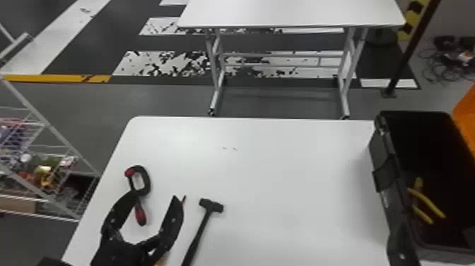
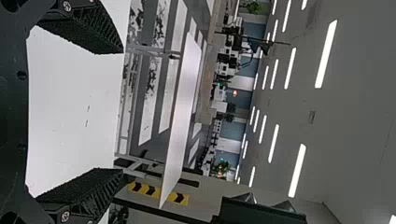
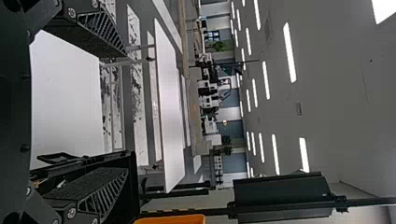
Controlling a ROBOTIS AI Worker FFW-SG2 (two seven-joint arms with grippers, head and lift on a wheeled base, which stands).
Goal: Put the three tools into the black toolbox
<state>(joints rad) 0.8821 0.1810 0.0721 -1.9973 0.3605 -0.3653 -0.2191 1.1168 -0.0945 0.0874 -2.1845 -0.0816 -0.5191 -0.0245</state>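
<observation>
Left to right, head view. Wire rack (image 1: 46,131) stands on the floor off the left edge of the desk (image 1: 268,177); small goods on its shelves. Clamp (image 1: 147,182), black with red ends, lies on the desk towards the left edge, well in from the far-left corner; red handle points to the near edge.

Left gripper (image 1: 156,196) is over the near-left part of the desk. Fingers wide apart, nothing between the tips in its wrist view. Left finger overlaps the clamp in the head view; can't tell if they touch. A small red tip (image 1: 183,200) shows beside the right finger; can't tell what it belongs to.

Hammer (image 1: 211,206) lies just right of that finger, head towards the far edge, handle slanting to the near edge and cut off by the frame.

Second white table (image 1: 293,12) stands beyond the far edge.

Right gripper (image 1: 401,244) is by the near part of the toolbox's left wall. Its wrist view has the fingers well apart. Can't tell on contact.

Black toolbox (image 1: 385,152) sits along the desk's right edge, up to the far-right corner. Yellow-handled pliers (image 1: 426,203) inside, towards its left wall. Orange bin (image 1: 466,109) to its right.
</observation>
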